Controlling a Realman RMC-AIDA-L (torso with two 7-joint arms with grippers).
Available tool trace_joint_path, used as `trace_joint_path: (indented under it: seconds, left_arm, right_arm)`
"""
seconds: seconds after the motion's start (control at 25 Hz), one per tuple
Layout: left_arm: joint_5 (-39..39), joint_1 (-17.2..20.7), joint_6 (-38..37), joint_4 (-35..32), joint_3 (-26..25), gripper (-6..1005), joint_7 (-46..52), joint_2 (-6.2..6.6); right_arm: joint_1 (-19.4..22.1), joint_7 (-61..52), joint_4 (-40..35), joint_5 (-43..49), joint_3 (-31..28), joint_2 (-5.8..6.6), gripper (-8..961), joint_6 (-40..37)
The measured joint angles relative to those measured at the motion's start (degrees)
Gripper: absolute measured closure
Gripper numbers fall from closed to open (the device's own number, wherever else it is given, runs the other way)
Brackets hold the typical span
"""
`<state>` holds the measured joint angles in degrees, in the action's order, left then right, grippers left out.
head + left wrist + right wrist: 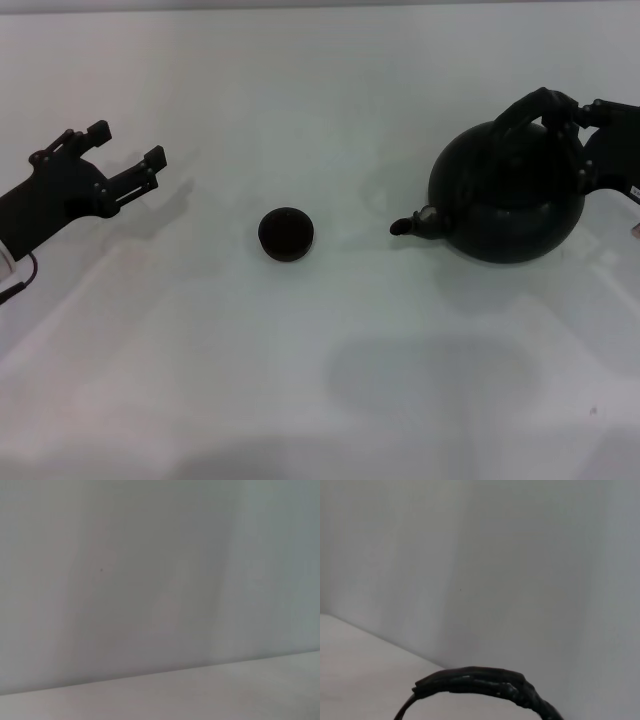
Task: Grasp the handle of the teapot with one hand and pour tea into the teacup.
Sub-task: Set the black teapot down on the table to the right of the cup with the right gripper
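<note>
**Right gripper at the teapot handle, cup waiting on the tabletop**

The white tabletop (320,400) carries everything in the head view. The biggest thing on it is the teapot (507,205), a round matte black pot standing upright, with its short spout aimed toward the teacup and a pale spot at the spout's base. Taking the teapot as the landmark: its arched black handle (532,108) rises over its top, and the right gripper (572,118) sits at the far end of that arch, on the side away from the spout. Its jaws appear closed around the handle, though black on black makes the contact hard to read. In the right wrist view the ribbed arch of the handle (480,682) fills the near edge, with a plain pale wall beyond it.

The left gripper (125,150) hangs well apart from the teapot, out past the teacup on the spout side, above bare tabletop, with its jaws apart and holding nothing. The left wrist view shows only pale wall and tabletop.

The teacup (286,233), small, round and dark, stands on the tabletop near the teapot's spout, clear of it.
</note>
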<state>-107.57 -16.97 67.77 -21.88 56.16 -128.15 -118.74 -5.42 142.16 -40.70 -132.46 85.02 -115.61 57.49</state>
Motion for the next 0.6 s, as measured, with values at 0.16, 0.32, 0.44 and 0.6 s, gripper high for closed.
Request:
trace_joint_path:
  seconds: [0.16, 0.32, 0.44, 0.6]
  left_arm:
    - [0.0, -0.11, 0.0, 0.0, 0.0, 120, 0.0, 0.0]
    - [0.0, -0.25, 0.0, 0.0, 0.0, 119, 0.0, 0.0]
    - [0.0, -0.31, 0.0, 0.0, 0.0, 119, 0.0, 0.0]
    - [0.0, -0.33, -0.03, 0.0, 0.0, 119, 0.0, -0.03]
  right_arm:
    - [-0.54, 1.92, 1.08, -0.02, -0.02, 0.09, 843, -0.08]
    - [-0.8, 5.41, 1.97, 0.1, 0.27, -0.1, 842, -0.22]
    - [-1.56, 6.46, 3.32, 0.07, 0.27, -0.1, 842, -0.1]
    - [-2.11, 7.56, 4.15, 0.07, 0.18, 0.01, 842, 0.18]
